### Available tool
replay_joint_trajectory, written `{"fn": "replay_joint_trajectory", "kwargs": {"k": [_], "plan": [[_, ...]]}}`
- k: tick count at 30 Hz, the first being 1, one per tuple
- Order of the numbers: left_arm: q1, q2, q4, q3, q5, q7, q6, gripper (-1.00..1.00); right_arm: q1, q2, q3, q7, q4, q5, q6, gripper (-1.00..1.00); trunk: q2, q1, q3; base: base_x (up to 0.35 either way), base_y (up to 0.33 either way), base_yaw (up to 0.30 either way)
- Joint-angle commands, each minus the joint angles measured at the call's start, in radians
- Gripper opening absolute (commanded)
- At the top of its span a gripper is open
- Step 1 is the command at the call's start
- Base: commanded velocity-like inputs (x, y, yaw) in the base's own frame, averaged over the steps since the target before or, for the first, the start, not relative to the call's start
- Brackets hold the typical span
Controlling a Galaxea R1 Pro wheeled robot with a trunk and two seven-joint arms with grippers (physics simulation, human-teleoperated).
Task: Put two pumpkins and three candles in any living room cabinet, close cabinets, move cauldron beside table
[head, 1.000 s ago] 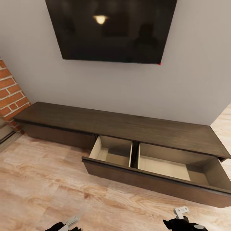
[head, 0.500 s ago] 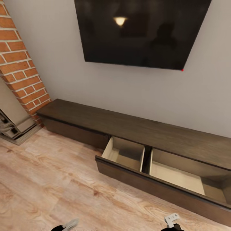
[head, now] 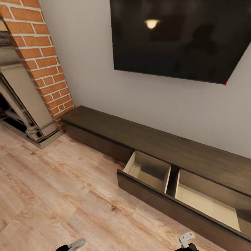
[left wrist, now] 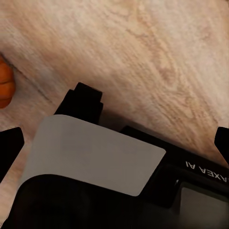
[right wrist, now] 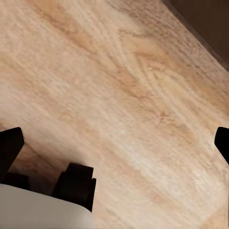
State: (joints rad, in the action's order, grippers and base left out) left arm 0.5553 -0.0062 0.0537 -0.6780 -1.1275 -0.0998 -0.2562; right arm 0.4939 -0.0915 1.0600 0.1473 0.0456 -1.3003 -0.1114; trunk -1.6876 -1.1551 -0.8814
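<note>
The long low dark-brown wooden cabinet (head: 153,143) is seen with its pale beige drawer (head: 150,170) pulled out; an orange ribbed pumpkin (left wrist: 5,88) is glimpsed on the floor. Both grippers' jaws are spread wide, empty.

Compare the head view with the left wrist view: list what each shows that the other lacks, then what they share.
Head view: the dark-brown cabinet with its drawer pulled out and pale inside, the wall-mounted TV, and the brick fireplace.

Left wrist view: part of an orange pumpkin on the floor at the frame edge, and the robot's own black and grey base.

Both: the light wood floor.
</note>
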Motion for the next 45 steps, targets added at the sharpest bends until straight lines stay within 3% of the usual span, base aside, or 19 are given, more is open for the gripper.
{"fn": "replay_joint_trajectory", "kwargs": {"k": [1, 45], "plan": [[0.0, 0.0, 0.0, 0.0, 0.0, 0.0, 0.0, 1.0, 0.0, 0.0, 0.0, 0.0, 0.0, 0.0, 0.0, 1.0, 0.007, 0.004, 0.003, 0.0, 0.0, 0.288], [-0.002, 0.0, 0.0, 0.0, 0.0, 0.0, 0.0, 1.0, 0.0, -0.001, 0.0, 0.0, 0.0, 0.002, 0.0, 1.0, 0.315, 0.173, 0.141, 0.0, 0.0, 0.281]]}}
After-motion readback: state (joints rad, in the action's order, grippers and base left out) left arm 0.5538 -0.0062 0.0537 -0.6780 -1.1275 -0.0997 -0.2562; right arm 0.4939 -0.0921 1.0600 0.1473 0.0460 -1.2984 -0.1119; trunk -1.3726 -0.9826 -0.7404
